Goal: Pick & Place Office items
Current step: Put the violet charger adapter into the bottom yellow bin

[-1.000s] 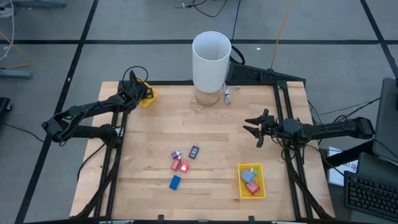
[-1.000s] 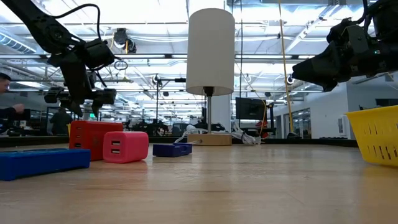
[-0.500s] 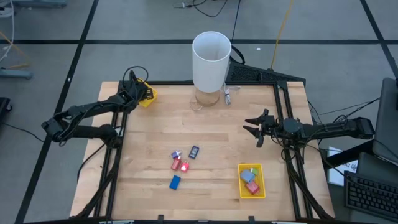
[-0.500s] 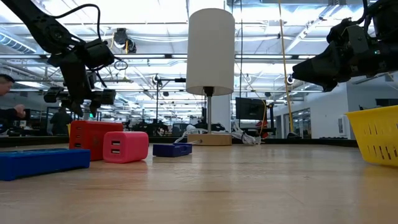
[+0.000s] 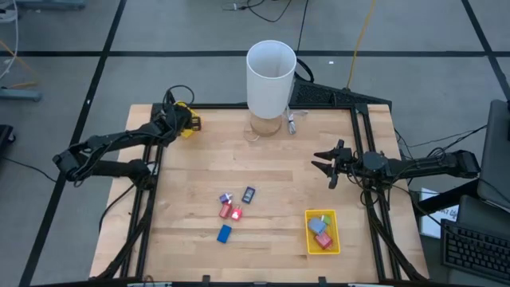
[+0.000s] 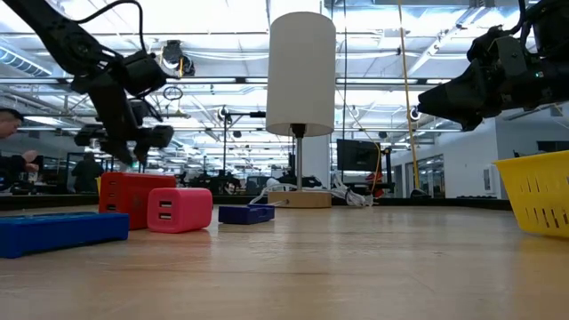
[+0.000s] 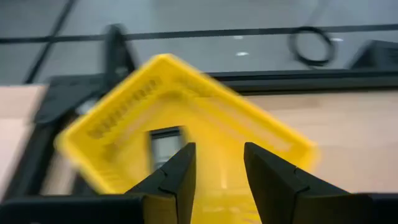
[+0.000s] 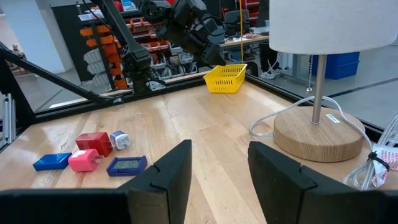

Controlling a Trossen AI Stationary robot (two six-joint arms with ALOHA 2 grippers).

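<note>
Left hand: fingers apart, hovering over the yellow tray at the worktop's far left corner; a dark piece lies inside.
Right hand: fingers apart, waiting at the right edge.
Loose pieces: red block, pink block, blue block, dark flat piece, mid-worktop.
Advice: lift clear of the tray rim, then approach one piece squarely from above.

Both slim matte-black jointed arms are showing black cables looping along their links; the left arm's gripper is showing two flat, tapered black fingers.
</note>
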